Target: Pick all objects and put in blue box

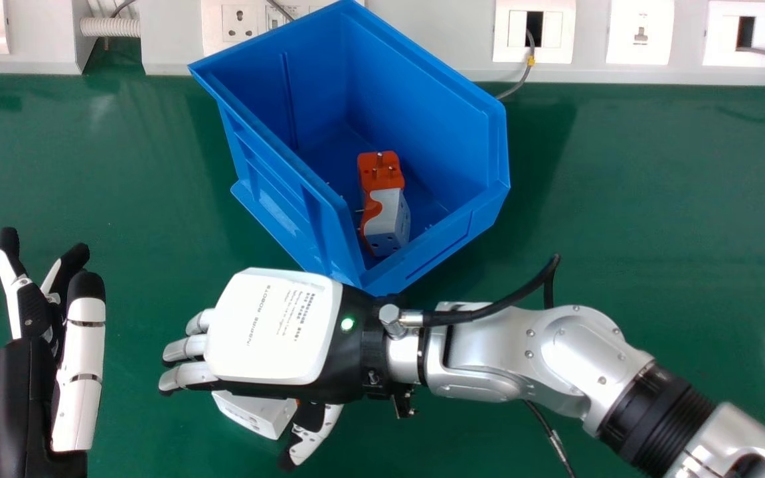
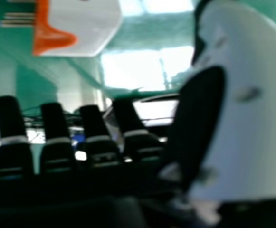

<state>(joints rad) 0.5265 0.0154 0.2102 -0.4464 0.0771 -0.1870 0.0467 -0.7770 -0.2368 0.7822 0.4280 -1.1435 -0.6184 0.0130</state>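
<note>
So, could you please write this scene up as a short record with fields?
container: blue box on green table
inside: orange-and-white plug adapter
outside: second plug adapter, partly hidden in the head view
right robot hand: open, over second plug adapter
left robot hand: open, idle, at head view's left
task: unfinished

You've got your right hand (image 1: 276, 328) over a half-hidden adapter (image 1: 256, 413), near the blue box (image 1: 416, 99) holding an orange-and-white adapter (image 1: 388, 216).
</note>
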